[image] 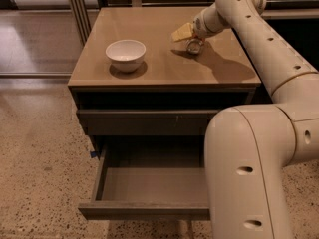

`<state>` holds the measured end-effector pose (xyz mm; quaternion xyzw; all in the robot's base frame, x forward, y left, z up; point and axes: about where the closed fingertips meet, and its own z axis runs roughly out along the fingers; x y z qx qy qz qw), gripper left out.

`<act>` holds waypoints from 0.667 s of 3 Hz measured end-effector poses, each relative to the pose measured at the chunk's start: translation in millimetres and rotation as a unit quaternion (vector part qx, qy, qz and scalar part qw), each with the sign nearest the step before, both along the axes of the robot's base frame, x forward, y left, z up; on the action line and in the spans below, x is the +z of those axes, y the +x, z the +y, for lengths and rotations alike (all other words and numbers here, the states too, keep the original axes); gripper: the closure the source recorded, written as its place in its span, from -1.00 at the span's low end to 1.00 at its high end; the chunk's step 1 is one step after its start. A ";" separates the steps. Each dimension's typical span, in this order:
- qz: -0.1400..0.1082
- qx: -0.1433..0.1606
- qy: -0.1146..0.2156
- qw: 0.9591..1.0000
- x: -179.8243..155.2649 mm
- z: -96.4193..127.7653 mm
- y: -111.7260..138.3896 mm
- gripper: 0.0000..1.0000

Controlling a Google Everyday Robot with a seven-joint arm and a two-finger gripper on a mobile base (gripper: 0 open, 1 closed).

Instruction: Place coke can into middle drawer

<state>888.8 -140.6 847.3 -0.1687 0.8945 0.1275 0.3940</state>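
The coke can (pixel 194 46) lies on its side on the cabinet top at the back right. Only its silver end and a little red show beneath my gripper (pixel 189 36). The gripper reaches in from the right and sits right over and around the can's top. The middle drawer (pixel 149 184) is pulled open low at the front, and its flat grey floor is bare. My arm's large white link covers the drawer's right part.
A white bowl (pixel 125 54) sits on the tan cabinet top (pixel 159 68), left of the can. The drawer front above the open one (pixel 142 122) is shut. My arm (pixel 259 44) spans the right side. Speckled floor lies to the left.
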 end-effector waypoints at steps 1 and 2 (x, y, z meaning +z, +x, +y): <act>0.000 0.000 0.000 1.000 0.0 0.0 0.0 -0.18; 0.000 0.000 0.000 1.000 -0.1 0.1 0.0 0.30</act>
